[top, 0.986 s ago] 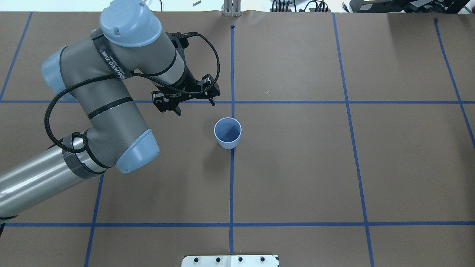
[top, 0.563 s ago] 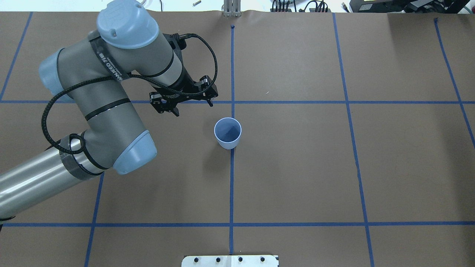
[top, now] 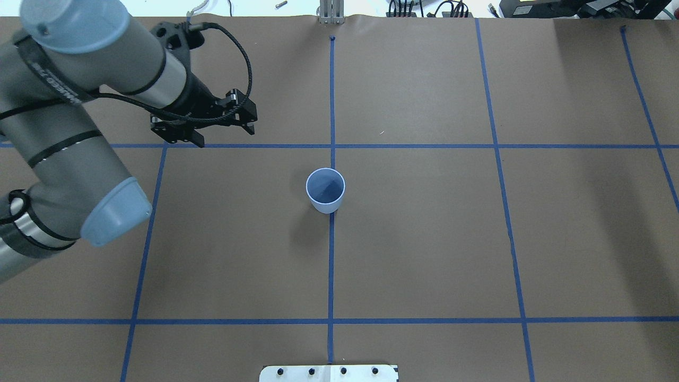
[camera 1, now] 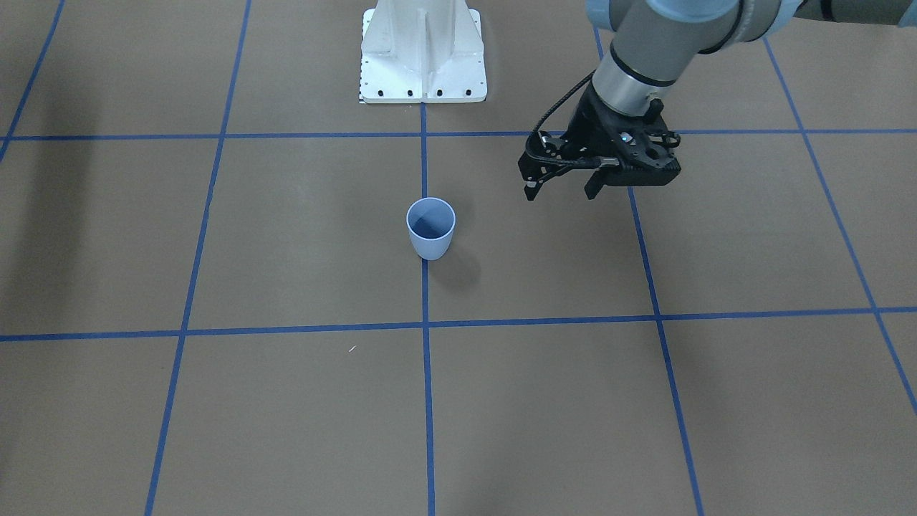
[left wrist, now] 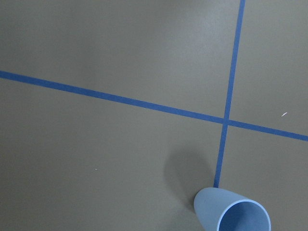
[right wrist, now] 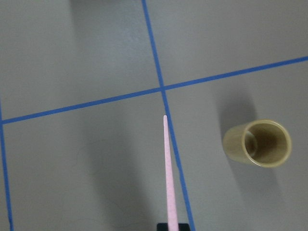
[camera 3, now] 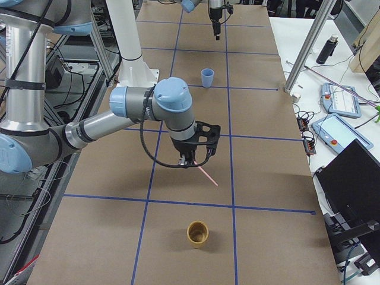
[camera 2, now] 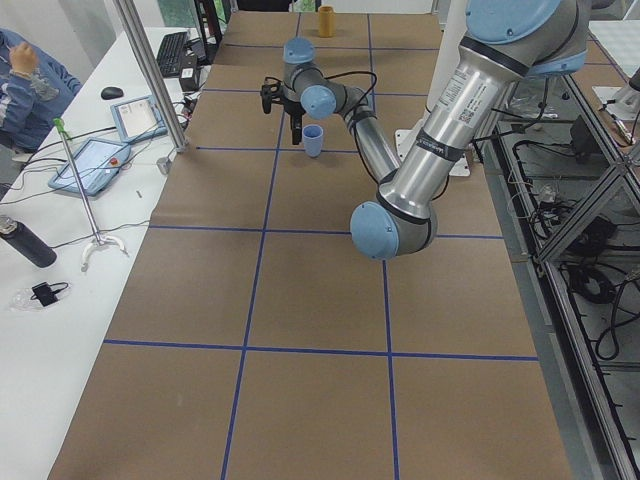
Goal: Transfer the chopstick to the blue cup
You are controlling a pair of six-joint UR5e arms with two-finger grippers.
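The blue cup [top: 325,197] stands upright and empty at the table's middle; it also shows in the front view [camera 1: 430,242] and at the bottom of the left wrist view [left wrist: 231,216]. My left gripper [top: 224,132] is open and empty, raised to the cup's left and a little farther back, apart from it [camera 1: 560,193]. My right gripper [camera 3: 189,161] shows in the right side view, shut on one pink chopstick [camera 3: 206,176] that slants down above the table. In the right wrist view the chopstick [right wrist: 167,163] points away from the gripper [right wrist: 168,226].
A tan cup [camera 3: 198,233] stands upright near the right gripper, to the right of the chopstick tip in the right wrist view [right wrist: 257,143]. Blue tape lines grid the brown table. The white robot base [camera 1: 423,54] is in front of the blue cup.
My left arm has swung left, away from the blue cup, with its gripper still open. The cup has not moved.
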